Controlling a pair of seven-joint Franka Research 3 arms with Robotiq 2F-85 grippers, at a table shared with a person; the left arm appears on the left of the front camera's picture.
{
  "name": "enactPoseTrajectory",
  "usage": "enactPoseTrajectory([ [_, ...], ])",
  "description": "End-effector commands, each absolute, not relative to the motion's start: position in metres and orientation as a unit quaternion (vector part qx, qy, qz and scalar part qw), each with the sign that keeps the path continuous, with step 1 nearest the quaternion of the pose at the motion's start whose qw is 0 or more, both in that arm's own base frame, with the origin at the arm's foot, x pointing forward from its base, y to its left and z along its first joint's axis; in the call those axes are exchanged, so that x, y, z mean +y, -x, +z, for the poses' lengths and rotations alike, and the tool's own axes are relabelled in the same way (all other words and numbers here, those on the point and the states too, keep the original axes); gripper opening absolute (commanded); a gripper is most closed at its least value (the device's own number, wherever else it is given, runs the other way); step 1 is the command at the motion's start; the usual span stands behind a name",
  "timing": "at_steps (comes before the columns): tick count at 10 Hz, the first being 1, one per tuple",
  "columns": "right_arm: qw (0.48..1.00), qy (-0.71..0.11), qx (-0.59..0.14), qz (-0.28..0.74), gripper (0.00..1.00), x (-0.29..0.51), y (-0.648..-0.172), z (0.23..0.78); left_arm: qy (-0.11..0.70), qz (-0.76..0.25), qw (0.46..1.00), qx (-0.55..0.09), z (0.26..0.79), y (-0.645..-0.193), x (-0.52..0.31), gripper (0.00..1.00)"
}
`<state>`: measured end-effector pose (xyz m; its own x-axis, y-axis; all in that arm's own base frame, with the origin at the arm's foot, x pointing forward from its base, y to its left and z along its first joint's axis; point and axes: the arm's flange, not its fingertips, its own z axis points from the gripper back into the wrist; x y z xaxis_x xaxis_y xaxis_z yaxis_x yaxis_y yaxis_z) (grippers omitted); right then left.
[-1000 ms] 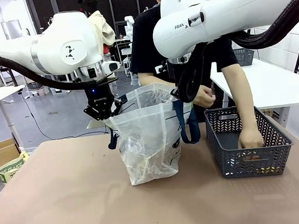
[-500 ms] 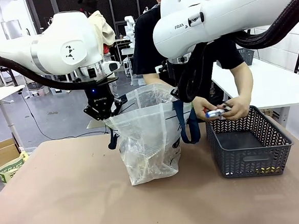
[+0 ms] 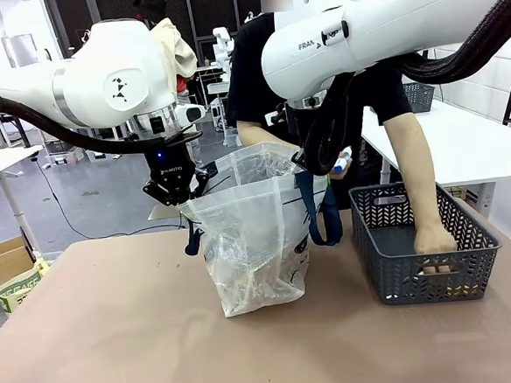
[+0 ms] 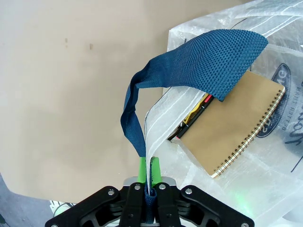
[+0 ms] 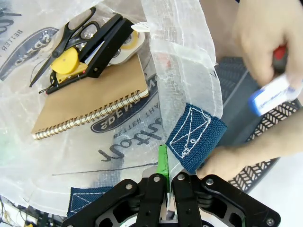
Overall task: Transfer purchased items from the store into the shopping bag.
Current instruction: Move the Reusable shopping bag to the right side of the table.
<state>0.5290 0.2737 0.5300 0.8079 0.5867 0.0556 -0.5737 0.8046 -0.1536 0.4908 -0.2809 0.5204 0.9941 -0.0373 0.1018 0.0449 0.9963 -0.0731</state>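
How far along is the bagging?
Done: a notebook and scissors lie in the shopping bag. In hand: left gripper and right gripper pinch it open; the person's hand reaches into the basket, the other holds a white marker-like stick with a blue end and something red-tipped. Left: whatever the basket hides.

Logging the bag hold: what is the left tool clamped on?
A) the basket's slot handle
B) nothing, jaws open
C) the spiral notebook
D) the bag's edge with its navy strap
D: in the left wrist view the left tool is shut on the shopping bag at its whitish edge, together with the navy strap, while the spiral notebook lies inside the bag, apart from the tool.
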Motion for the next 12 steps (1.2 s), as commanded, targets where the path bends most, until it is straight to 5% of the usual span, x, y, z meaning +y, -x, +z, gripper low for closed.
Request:
enactPoseTrajectory([
  [1, 0.949, 0.065, -0.049, 0.303, 0.0, 0.273, -0.5284, 0.529, 0.037, -0.02, 0.998, -0.05, 0.52, -0.491, -0.2797, 0.0],
  [12, 0.949, 0.065, -0.049, 0.303, 0.0, 0.273, -0.5284, 0.529, 0.037, -0.02, 0.998, -0.05, 0.52, -0.491, -0.2797, 0.0],
])
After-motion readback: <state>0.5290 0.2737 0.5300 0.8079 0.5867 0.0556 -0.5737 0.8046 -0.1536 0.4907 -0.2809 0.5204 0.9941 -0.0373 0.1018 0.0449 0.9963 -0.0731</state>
